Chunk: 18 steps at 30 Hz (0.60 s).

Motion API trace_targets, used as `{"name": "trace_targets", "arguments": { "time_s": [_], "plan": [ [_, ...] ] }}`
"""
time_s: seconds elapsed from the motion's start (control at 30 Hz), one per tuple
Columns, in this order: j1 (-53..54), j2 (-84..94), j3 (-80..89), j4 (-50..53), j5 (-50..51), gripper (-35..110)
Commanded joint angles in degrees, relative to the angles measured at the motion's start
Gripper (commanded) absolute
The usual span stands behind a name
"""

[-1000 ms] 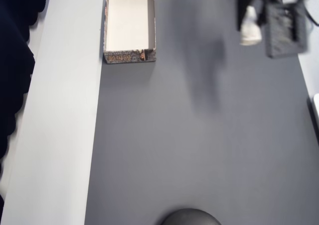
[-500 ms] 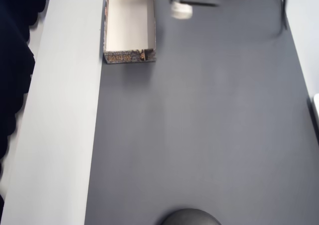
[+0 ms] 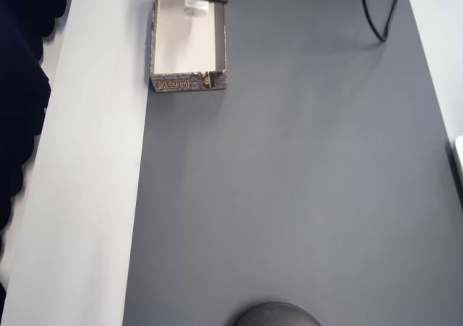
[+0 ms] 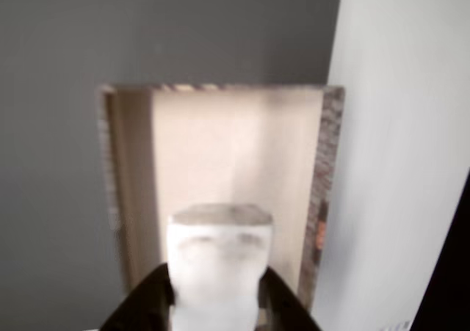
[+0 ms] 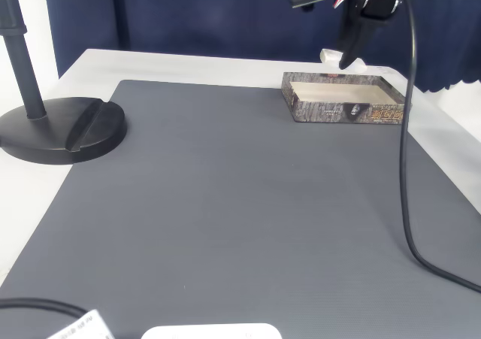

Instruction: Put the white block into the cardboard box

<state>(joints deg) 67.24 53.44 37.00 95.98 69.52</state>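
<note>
Gripper (image 4: 214, 302) jaws pinched on the block (image 4: 219, 261), held in the air over the box (image 3: 163, 51). Box sits at the grey mat's (image 3: 304, 181) edge. Black stand base (image 5: 60, 128) well apart.

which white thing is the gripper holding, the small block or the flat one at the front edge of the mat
The white block: it sits clamped in the gripper, above the cardboard box. The flat white object lies untouched.

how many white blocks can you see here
1. The small plain white rectangular block sits clamped in the black two-finger gripper, held over the cream interior of the shallow cardboard box with mottled outer walls. The gripper hides part of the box floor.
</note>
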Motion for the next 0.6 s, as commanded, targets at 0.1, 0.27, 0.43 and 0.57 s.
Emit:
{"name": "trace_targets", "arguments": {
  "time_s": [0.1,0.27,0.43,0.57],
  "plan": [
    [2.55,-4.83,-10.81,0.18,6.33,-2],
    [2.64,-8.09,-12.22,0.26,7.21,-2],
    [2.46,-11.69,-14.59,0.35,8.00,-2],
    [2.46,-14.41,-16.35,0.35,8.35,-2]
  ]
}}
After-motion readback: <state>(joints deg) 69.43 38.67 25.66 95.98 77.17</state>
